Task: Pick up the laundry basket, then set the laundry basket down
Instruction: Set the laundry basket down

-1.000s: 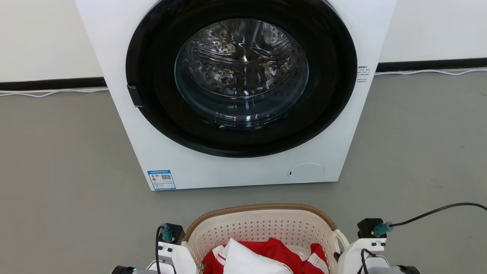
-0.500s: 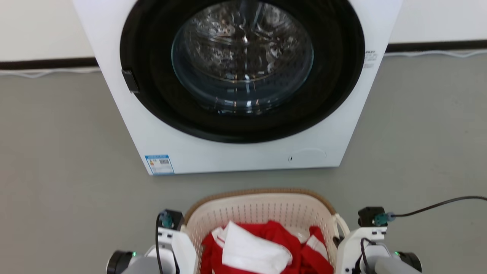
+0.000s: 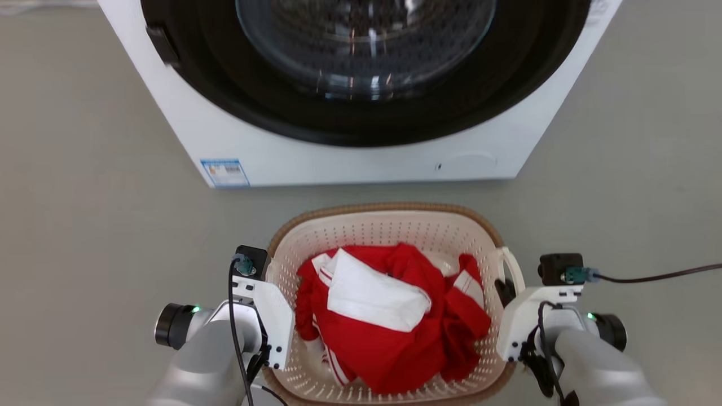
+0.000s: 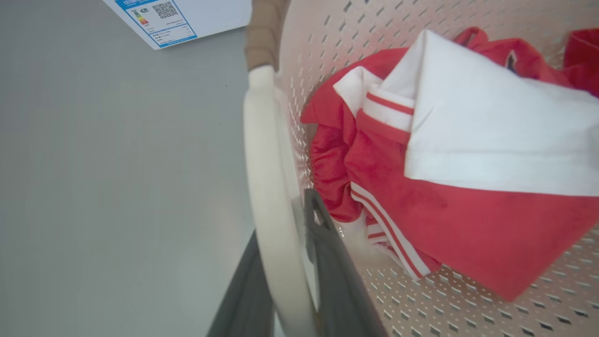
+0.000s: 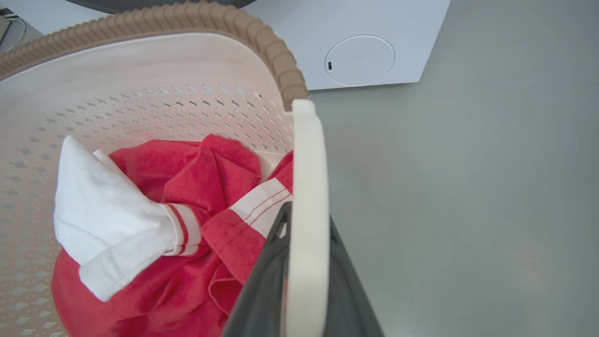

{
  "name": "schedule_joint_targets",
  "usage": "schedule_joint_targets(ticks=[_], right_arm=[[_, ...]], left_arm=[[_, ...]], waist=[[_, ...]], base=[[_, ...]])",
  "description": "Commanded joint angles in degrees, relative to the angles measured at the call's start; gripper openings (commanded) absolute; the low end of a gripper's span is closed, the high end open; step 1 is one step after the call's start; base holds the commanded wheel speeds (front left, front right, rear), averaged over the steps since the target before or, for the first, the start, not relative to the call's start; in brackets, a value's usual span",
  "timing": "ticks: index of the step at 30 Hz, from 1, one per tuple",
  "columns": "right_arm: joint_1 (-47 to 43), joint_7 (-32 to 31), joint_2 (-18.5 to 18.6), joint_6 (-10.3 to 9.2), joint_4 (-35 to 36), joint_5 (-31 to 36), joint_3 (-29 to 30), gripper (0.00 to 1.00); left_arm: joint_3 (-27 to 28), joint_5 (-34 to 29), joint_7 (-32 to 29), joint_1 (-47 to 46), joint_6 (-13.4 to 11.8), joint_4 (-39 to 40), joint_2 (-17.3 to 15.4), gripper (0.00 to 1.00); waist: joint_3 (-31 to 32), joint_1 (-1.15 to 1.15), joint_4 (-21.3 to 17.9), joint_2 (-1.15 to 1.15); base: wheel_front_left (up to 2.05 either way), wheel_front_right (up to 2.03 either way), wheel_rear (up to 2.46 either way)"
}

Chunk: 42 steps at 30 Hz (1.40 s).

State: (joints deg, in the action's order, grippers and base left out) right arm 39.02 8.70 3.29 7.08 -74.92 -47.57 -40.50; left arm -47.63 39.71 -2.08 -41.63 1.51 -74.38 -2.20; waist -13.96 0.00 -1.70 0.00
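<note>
In front of the white washing machine (image 3: 361, 163), we hold the cream perforated plastic laundry basket (image 3: 389, 231), tan rim: left gripper (image 4: 285, 224), right gripper (image 5: 306, 220) each pinch a white loop handle (image 5: 306, 154). Stiff, likely light.

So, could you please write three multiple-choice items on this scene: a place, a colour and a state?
1. The laundry basket is: A) in front of the washing machine; B) on top of it; C) inside its drum.
2. The clothes in the basket are: A) blue; B) red and white; C) green.
3. The left gripper and right gripper are: A) open above the basket; B) each shut on a handle; C) pulling clothes out.
Answers: 1 A, the machine's front faces it; 2 B, both colours show in the pile; 3 B, dark fingers clamp each white loop.
</note>
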Motion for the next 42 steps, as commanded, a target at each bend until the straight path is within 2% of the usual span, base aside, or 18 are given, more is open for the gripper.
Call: schedule_joint_targets(ticks=[1,11,20,31,42], right_arm=[[1.43,1.83,-0.41,0.41,0.97,1.27,0.12,0.0],[5.75,4.99,-0.41,0.41,0.97,9.15,6.51,0.0],[9.73,6.06,-0.41,0.41,0.97,14.59,11.12,0.0],[15.01,6.28,-0.41,0.41,2.07,21.86,18.2,0.0],[14.2,6.3,-0.41,0.41,6.19,27.13,24.23,0.0]], left_arm=[[0.76,-0.64,1.61,-1.82,-0.46,0.65,-1.34,0.0],[1.13,-0.86,7.89,-6.82,-2.1,0.88,-2.2,0.0],[1.01,-1.15,10.84,-11.52,-2.91,0.86,-2.58,0.0],[1.29,-1.5,15.4,-16.77,-4.1,1.58,-2.91,0.0],[1.03,-2.13,16.68,-19.77,-4.32,1.62,-3.98,0.0]], waist=[[-2.94,0.0,0.58,0.0],[-12.24,0.0,1.4,0.0],[-20.2,0.0,1.32,0.0],[-27.42,0.0,1.46,0.0],[-32.63,0.0,1.08,0.0]], base=[[0.0,0.0,0.0],[0.0,0.0,0.0],[0.0,0.0,0.0],[0.0,0.0,0.0],[0.0,0.0,0.0]])
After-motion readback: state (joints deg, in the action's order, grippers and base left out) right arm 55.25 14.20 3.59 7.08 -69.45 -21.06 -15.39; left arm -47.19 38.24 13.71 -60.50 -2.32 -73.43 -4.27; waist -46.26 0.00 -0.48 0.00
